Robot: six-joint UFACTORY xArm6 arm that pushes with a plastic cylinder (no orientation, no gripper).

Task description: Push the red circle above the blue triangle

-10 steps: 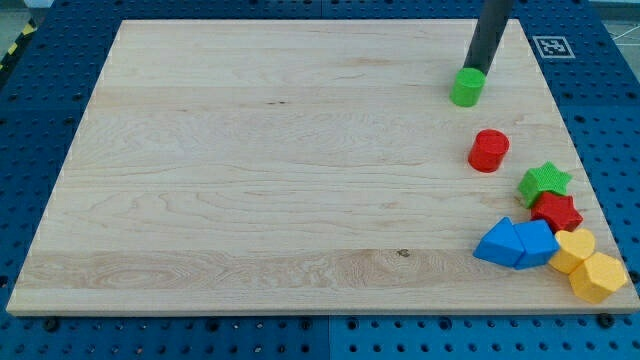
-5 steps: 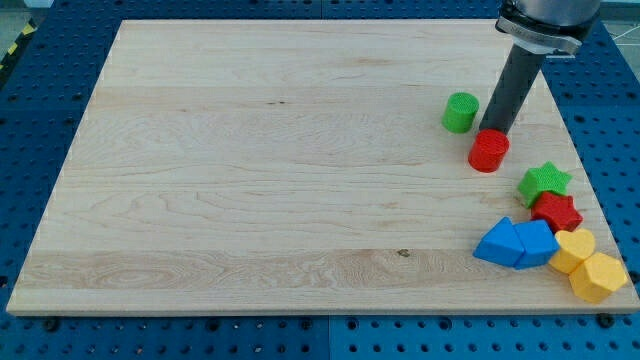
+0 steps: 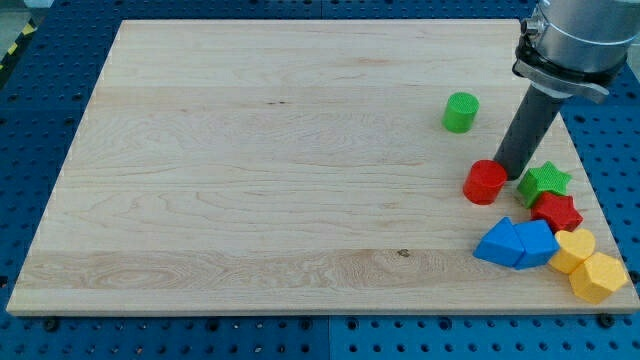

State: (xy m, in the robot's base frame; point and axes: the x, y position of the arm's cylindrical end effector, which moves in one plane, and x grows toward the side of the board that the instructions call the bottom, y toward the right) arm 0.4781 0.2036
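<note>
While set against the upper right edge of the red circle [image 3: 486,182], my tip [image 3: 511,173] noted between it and the green star [image 3: 544,183], placed to drive it lower left. Circle found just above the blue triangle [image 3: 498,245], slightly apart. No claw fitted, only a rod.

red circle [image 3: 486,182]: short round puck, lying flat on wooden surface [image 3: 250,170], over toward view's right. my tip [image 3: 510,172] right at its upper-right edge, looks like touching. blue triangle [image 3: 500,243]: wedge block, lying flat near view's bottom right, pressed up against another blue block on its right. circle sits just above triangle, small gap between, not touching.
</note>
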